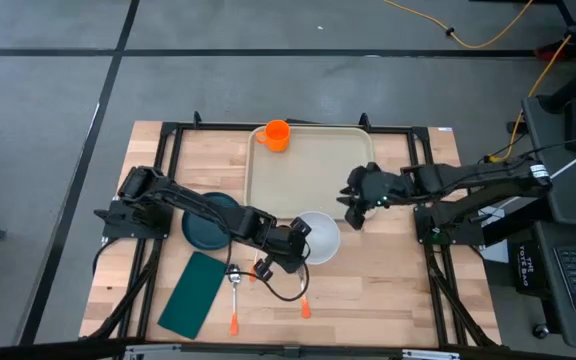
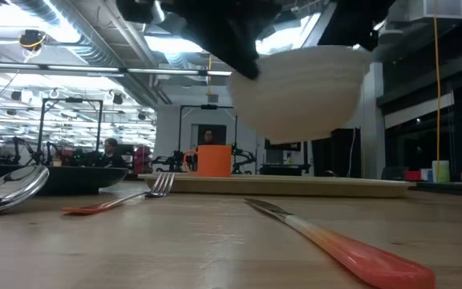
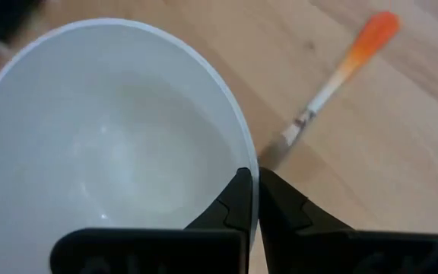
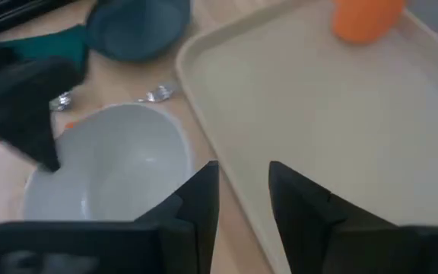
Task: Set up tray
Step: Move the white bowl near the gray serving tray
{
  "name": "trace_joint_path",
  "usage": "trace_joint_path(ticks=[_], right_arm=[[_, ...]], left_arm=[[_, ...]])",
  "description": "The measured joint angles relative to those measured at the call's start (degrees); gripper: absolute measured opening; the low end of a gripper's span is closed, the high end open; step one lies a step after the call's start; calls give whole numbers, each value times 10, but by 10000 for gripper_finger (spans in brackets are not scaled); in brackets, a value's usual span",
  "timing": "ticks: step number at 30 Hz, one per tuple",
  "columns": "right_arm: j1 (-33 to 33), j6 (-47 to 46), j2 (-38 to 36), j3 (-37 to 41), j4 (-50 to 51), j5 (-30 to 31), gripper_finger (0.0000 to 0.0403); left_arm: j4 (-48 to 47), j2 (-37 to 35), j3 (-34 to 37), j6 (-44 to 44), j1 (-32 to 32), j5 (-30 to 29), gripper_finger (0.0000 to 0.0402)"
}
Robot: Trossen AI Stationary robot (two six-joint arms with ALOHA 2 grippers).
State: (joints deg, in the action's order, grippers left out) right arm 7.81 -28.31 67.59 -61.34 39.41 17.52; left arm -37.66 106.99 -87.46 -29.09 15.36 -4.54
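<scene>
- My left gripper (image 3: 249,199) has its fingers pinching the rim of the one white bowl (image 1: 317,236), lifted clear of the desk (image 1: 388,285).
- My right gripper (image 4: 243,199) hovers with fingers spread, the bowl on one side of them and the tray (image 1: 313,180) beneath and beyond.
- I judge the bowl placement is in hand; next it must travel over the tray's rim.
- Count: one tray, one orange cup (image 1: 276,134), one teal plate (image 1: 208,222), one green napkin (image 1: 194,293), one fork, one spoon, one knife.

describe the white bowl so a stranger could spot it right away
Start at the big beige tray on the wooden table. Just off its near edge, the left gripper holds the white bowl by its rim; it's the only white, deep, round dish.
</scene>
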Motion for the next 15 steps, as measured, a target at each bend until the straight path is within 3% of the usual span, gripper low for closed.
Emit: trace_joint_path(ticks=[4, 10, 15], right_arm=[[36, 5, -12, 20, -26, 11, 87], [83, -15, -25, 106, -87, 46, 10], [120, -31, -57, 182, -159, 105, 11]], left_arm=[[-47, -8, 0, 33, -9, -4, 2], [-72, -17, -1, 34, -13, 0, 2], [-75, -36, 18, 49, -27, 0, 2]])
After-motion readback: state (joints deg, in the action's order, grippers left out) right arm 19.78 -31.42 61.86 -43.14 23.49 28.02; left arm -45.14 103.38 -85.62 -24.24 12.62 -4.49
